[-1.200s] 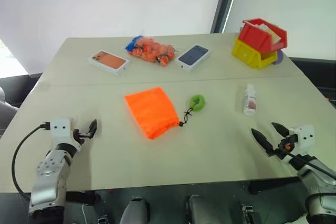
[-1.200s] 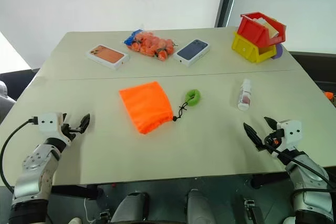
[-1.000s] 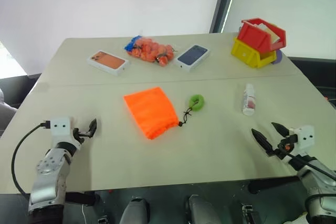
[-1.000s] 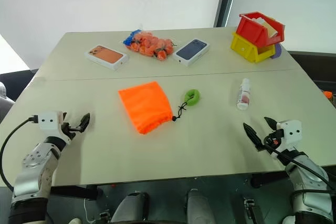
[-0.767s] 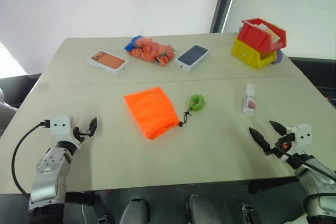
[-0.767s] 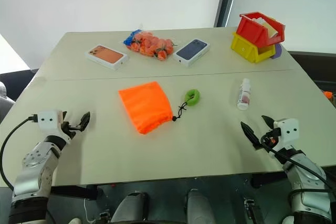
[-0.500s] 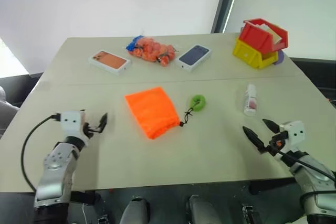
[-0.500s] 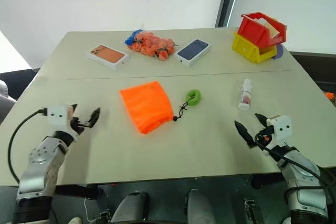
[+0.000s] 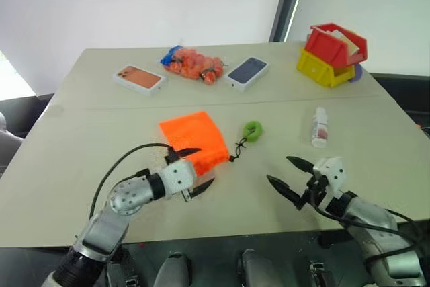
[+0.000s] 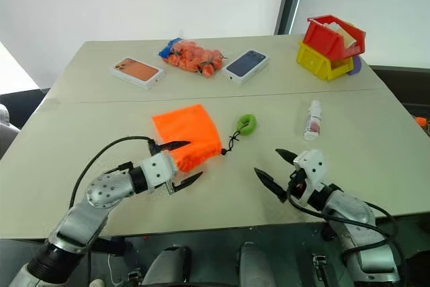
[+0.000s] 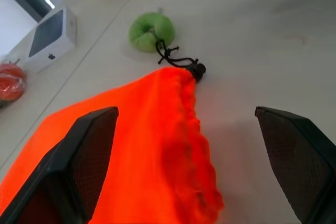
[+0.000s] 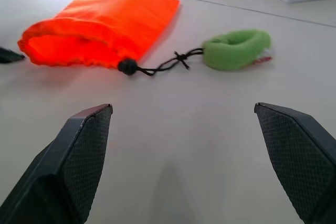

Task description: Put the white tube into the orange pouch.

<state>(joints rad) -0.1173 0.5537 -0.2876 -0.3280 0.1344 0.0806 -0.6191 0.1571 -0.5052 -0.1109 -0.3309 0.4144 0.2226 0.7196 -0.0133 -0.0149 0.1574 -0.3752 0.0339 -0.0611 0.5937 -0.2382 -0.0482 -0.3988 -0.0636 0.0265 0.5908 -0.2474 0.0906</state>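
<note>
Left end effector [image 9: 190, 169], two black fingers spread wide, empty, at the near mouth of the bright neon-orange ribbed fabric drawstring pouch [image 9: 193, 138]; upper finger over the fabric, contact unclear. Pouch lies flat mid-tabletop [image 9: 94, 129], mouth loose, black cord [image 9: 238, 147] running to a green ring [image 9: 252, 130] just to its right. Right end effector [image 9: 290, 178] also spread wide, empty, near the front edge, pointing toward the pouch. Small white plastic tube with reddish-pink label patch [image 9: 319, 128] lies on the tabletop well right of the ring, beyond the right end effector, untouched. Far side: orange phone box [image 9: 139, 78], mesh bag of small orange items [image 9: 194, 64], white phone box [image 9: 247, 72], stacked red and yellow bins [image 9: 332, 54].

Risks, as judgement: mouth looks only partly open, so the tube may not enter unless it is opened wider first. A one-layer pinch would just drag the limp pouch. Left end effector crowds the pouch. Tube is round and could roll off when nudged.
</note>
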